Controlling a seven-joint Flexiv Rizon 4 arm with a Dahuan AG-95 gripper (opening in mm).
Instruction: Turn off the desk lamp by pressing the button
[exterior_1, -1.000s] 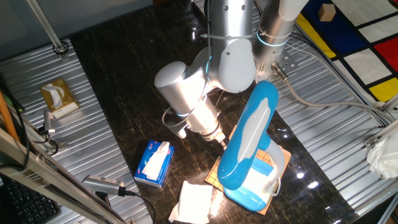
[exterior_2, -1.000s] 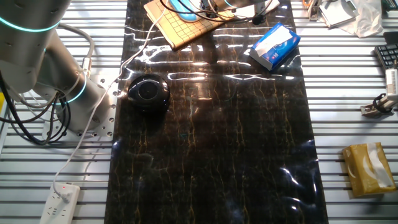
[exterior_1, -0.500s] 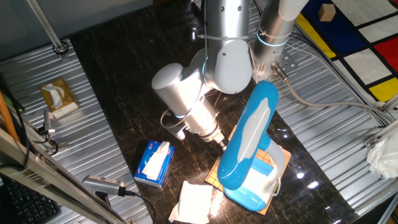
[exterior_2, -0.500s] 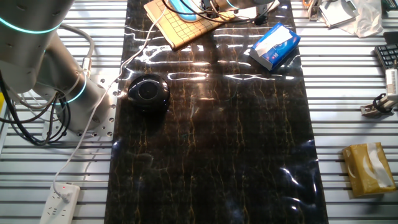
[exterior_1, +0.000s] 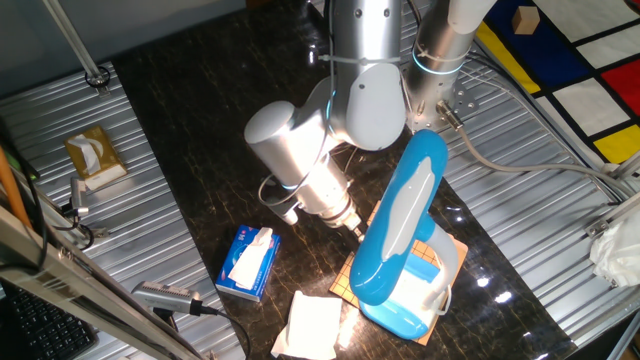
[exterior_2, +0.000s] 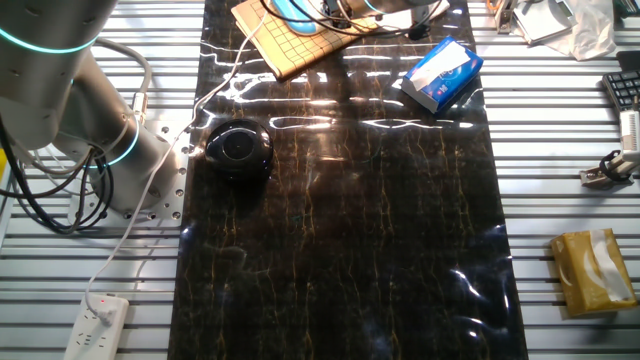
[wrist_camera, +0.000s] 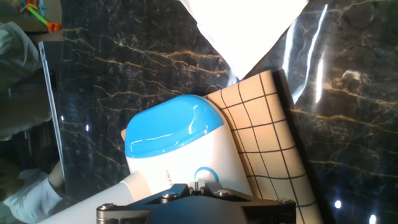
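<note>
One desk lamp (exterior_1: 400, 245) on gridded board (wrist_camera: 273, 143), jaws closed

No legible text, brand or number in any view; small grey lettering on the desk lamp (wrist_camera: 180, 162) base is too blurred to read.
</note>
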